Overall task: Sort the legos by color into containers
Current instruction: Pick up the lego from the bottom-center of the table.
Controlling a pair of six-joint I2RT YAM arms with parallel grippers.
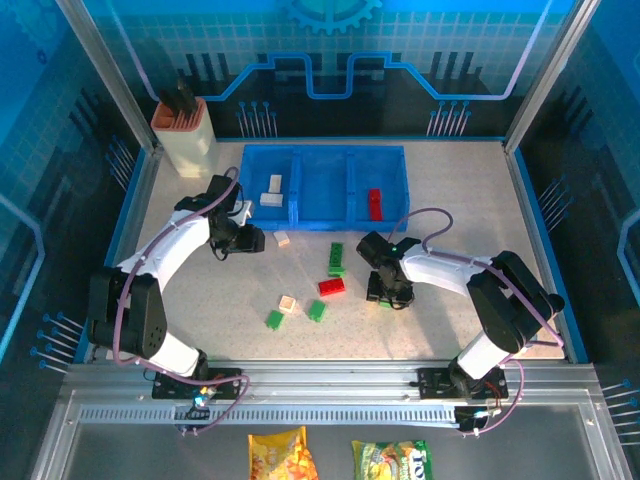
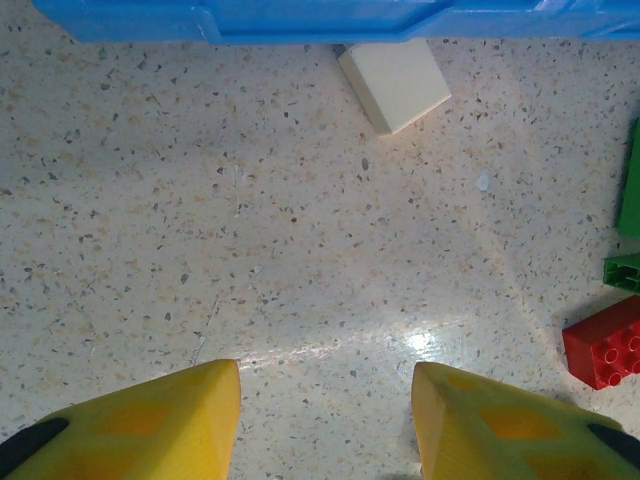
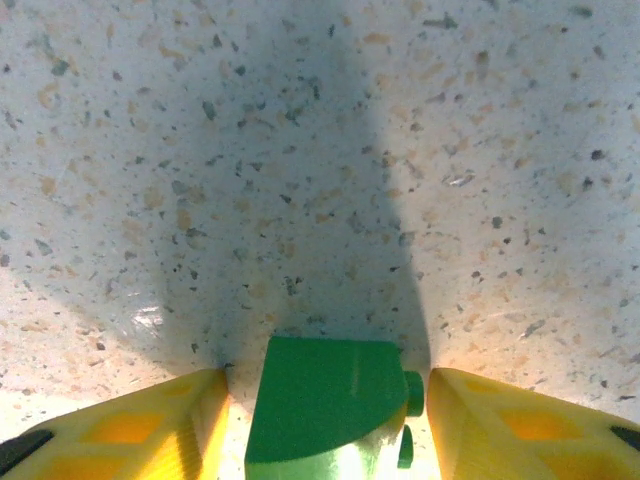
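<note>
The containers (image 1: 325, 185) are three joined blue bins at the back of the table. Two cream legos (image 1: 273, 190) lie in the left bin and a red lego (image 1: 375, 203) in the right one. Loose legos lie on the table: cream (image 1: 282, 239), long green (image 1: 337, 258), red (image 1: 331, 286), cream (image 1: 288, 304) and two green (image 1: 316, 310). My left gripper (image 2: 327, 365) is open over bare table, short of a cream lego (image 2: 395, 85) by the bin's edge (image 2: 300, 20). My right gripper (image 3: 328, 375) is low and open, straddling a green lego (image 3: 330, 410) with narrow gaps either side.
A beige holder with an orange rim (image 1: 182, 135) stands at the back left. In the left wrist view, a red lego (image 2: 605, 345) and green legos (image 2: 625, 272) sit at the right edge. Metal frame posts bound the table.
</note>
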